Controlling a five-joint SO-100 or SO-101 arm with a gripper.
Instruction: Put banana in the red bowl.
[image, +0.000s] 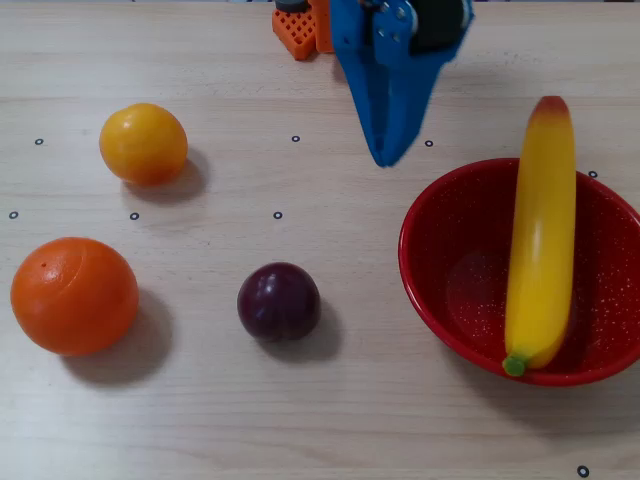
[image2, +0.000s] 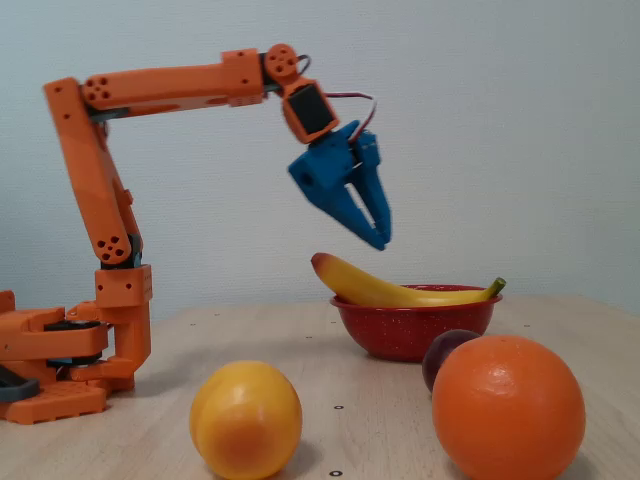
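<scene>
Across the red bowl (image: 432, 268) — the banana (image: 540, 240).

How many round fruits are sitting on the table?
3. In the overhead view, a small yellow-orange fruit sits far left, a big orange in front of it, and a dark plum in the middle. None looks hidden.

Yellow banana (image: 540, 240) lies across red bowl (image: 440, 290), ends sticking over rim.
</scene>
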